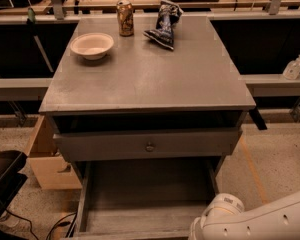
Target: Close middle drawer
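Middle drawer point(145, 199) interior free, arm point(255, 224) blocks front-right corner, tool unseen

We see the grey cabinet top point(150, 79) as the carrying surface, flat & level. Three things sit on it, all toward the back. A white bowl point(92, 45) is at back-left, upright. A can point(124, 18) stands just behind & to the right of the bowl, not touching it. A crumpled blue chip bag point(164, 24) lies right of the can, near but apart. The gripper is out of frame. Only the white arm point(260, 221) shows, at bottom right, lower than the top & well apart from it.
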You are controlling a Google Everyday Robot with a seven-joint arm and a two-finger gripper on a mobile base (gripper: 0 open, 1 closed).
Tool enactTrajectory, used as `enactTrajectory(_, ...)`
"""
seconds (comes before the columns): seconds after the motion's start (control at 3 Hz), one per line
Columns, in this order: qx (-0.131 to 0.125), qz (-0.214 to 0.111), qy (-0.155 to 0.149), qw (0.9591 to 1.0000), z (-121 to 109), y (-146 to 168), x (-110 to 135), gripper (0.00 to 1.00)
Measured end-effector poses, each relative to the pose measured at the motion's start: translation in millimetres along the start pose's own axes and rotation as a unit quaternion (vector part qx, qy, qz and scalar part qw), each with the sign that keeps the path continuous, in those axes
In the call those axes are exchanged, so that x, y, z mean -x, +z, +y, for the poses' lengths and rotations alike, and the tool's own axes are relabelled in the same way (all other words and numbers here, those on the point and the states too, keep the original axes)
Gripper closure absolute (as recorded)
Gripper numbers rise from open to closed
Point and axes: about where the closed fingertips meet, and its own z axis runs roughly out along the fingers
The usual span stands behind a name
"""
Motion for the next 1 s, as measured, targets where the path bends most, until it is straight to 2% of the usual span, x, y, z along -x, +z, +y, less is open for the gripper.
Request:
enactTrajectory(0.67, -0.005, -0.004, -0.002, 1.0, -6.5, 1.5, 4.6, 1.0)
enactTrajectory(1.0, -0.021, -0.017, -0.011, 0.9996, -17.9, 0.4, 10.9, 1.0)
